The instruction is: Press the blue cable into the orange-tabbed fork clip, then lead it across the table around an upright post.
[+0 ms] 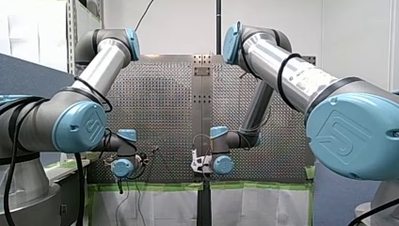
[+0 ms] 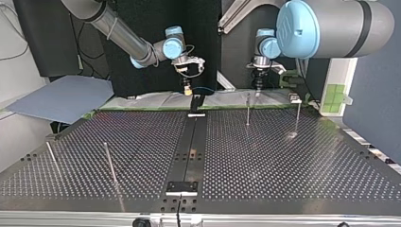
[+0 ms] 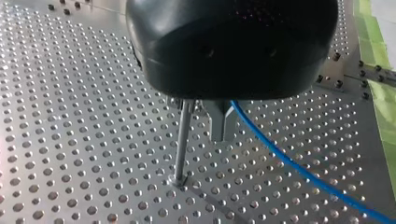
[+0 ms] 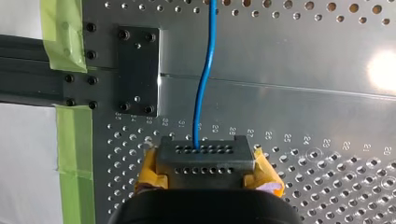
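Cable-routing station in four views. The silver perforated metal table (image 2: 283,161) fills the scene, divided down its middle by a flat black centre rail (image 2: 188,151). My left grey-and-blue jointed arm (image 2: 331,23) enters at the top view's right and my right grey-and-blue jointed arm (image 2: 123,35) at its left (the sides are crossed in this view). Both reach to the table's far edge, which is bordered by a strip of pale green tape (image 4: 65,37). A black rectangular bracket plate (image 4: 136,70), fastened with dark screws, lies on the table ahead of my right gripper (image 4: 205,162) and off to one side. Four thin metal posts stand in the top view: the first post (image 2: 248,109) near my left gripper (image 3: 223,135), the second post (image 2: 297,116) beside it, and the third post (image 2: 109,163) and fourth post (image 2: 51,158) well apart from these, at the view's left. The right gripper, with yellow pads at its sides, has its two perforated grey fingers pressed flat together on the thin blue cable (image 4: 212,28), which vanishes beneath them. The left gripper, black-bodied with metal fingers, hangs just beside an upright post (image 3: 182,140) that rises from a hole in the table. Its fingers are drawn together to a thin slit, gripping the cable, which comes out right at their edge. From the right fingers the cable runs straight ahead across the table's smooth band. In the left wrist view it trails away over the perforated surface, on the side of the fingers away from the post.
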{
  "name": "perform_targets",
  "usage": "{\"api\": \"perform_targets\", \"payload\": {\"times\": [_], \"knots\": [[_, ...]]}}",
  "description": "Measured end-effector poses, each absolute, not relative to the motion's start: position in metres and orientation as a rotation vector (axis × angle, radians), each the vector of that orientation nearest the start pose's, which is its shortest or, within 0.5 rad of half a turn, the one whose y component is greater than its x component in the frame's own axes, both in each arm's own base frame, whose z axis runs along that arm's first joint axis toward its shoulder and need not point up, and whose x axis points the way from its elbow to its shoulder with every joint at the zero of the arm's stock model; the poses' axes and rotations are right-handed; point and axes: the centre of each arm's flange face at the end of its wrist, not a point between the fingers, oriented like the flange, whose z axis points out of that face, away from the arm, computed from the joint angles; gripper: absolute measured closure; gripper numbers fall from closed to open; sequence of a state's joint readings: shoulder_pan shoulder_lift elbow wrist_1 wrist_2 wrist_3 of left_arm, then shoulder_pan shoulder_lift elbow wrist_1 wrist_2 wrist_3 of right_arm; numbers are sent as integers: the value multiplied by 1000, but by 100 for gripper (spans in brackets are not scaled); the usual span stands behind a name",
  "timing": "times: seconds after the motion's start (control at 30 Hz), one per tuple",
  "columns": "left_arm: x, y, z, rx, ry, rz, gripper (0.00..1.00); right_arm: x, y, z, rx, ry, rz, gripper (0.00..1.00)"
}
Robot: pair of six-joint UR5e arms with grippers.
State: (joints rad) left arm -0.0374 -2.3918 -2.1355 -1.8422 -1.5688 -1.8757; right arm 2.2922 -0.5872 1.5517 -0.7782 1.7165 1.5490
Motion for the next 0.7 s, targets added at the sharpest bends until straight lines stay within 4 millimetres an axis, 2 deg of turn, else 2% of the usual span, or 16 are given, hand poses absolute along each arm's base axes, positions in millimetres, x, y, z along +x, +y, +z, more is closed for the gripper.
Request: {"api": "perform_targets", "payload": {"times": [0.7], "knots": [[484,-139,-40,-235,1654,-271,100,525,-425,-35,1785,-916,1462,100]]}}
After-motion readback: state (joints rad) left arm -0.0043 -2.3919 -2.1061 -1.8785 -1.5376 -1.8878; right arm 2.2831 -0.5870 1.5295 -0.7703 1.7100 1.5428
